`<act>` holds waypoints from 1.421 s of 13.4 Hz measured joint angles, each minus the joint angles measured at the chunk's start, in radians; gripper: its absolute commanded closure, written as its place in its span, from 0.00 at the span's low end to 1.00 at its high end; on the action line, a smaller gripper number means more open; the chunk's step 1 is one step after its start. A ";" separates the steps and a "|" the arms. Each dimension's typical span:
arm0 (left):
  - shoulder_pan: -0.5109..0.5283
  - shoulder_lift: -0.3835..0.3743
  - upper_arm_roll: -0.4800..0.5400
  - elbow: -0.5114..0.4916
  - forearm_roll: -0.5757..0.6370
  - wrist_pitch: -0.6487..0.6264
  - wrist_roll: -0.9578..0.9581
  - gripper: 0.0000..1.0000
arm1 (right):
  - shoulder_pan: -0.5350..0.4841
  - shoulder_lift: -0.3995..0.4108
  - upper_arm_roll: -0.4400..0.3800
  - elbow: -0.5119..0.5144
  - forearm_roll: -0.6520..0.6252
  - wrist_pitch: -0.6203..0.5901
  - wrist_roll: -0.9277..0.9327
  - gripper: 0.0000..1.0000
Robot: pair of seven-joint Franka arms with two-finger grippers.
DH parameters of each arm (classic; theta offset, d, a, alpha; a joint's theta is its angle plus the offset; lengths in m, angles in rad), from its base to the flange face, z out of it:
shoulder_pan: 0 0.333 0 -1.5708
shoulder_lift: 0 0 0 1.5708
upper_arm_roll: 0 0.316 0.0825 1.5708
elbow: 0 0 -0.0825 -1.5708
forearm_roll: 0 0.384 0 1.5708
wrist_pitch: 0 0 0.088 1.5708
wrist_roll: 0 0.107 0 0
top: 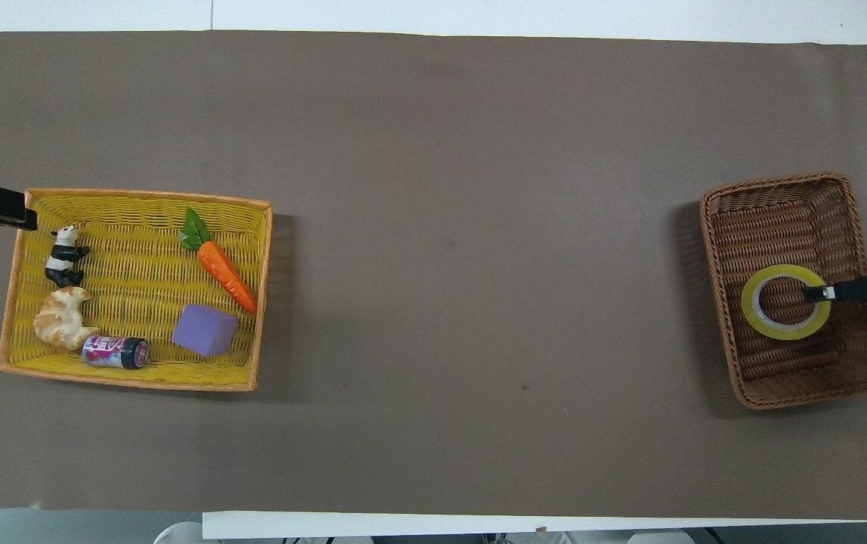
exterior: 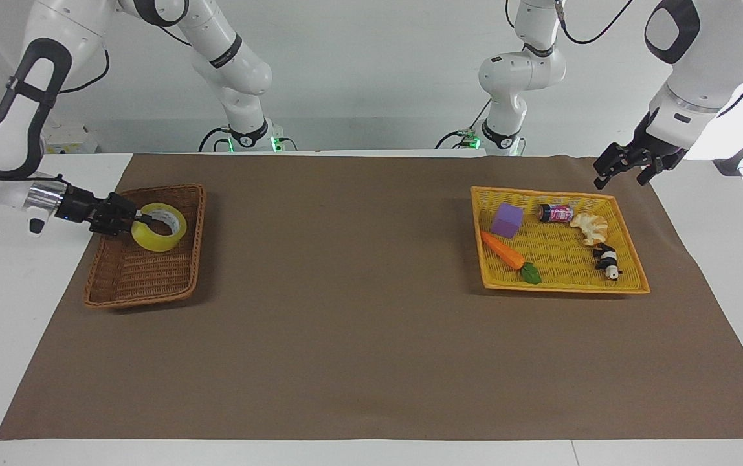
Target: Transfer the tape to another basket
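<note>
The yellow tape (exterior: 159, 226) is a ring lying almost flat, low inside the brown wicker basket (exterior: 138, 294) at the right arm's end of the table. My right gripper (exterior: 142, 222) reaches in over the basket's outer wall and is shut on the ring's wall, one finger inside the hole. From overhead, the tape (top: 781, 333) sits near the middle of the basket (top: 796, 378), with the right gripper (top: 819, 293) on its outer side. Whether the tape rests on the basket floor I cannot tell. My left gripper (exterior: 617, 171) hangs open and holds nothing, off the corner of the yellow tray (exterior: 559, 285).
The yellow tray (top: 131, 381) at the left arm's end holds a carrot (top: 226, 272), a purple block (top: 205, 330), a small can (top: 115, 352), a croissant (top: 62, 321) and a panda figure (top: 63, 255). A brown mat (top: 479, 227) covers the table between tray and basket.
</note>
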 measured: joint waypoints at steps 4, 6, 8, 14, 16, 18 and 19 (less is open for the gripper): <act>0.001 -0.001 0.003 -0.002 0.001 0.001 0.047 0.00 | 0.010 0.000 0.000 -0.025 0.000 0.037 -0.001 0.95; 0.001 -0.002 0.003 -0.002 0.001 0.001 0.078 0.00 | 0.013 -0.002 0.001 -0.024 -0.016 0.047 -0.002 0.45; 0.001 -0.002 0.005 -0.002 0.002 0.001 0.116 0.00 | 0.029 -0.006 0.002 -0.024 -0.035 0.073 -0.002 0.00; 0.001 -0.002 0.006 -0.005 0.002 -0.002 0.127 0.00 | 0.044 -0.006 0.001 -0.019 -0.146 0.172 -0.003 0.00; 0.001 -0.002 0.006 -0.006 0.002 -0.002 0.127 0.00 | 0.087 -0.024 0.002 -0.002 -0.219 0.211 -0.004 0.00; 0.001 -0.002 0.006 -0.006 0.003 -0.003 0.127 0.00 | 0.144 -0.074 0.002 0.019 -0.290 0.224 0.023 0.00; 0.001 -0.002 0.006 -0.006 0.003 -0.003 0.127 0.00 | 0.173 -0.106 0.002 0.026 -0.315 0.224 0.057 0.00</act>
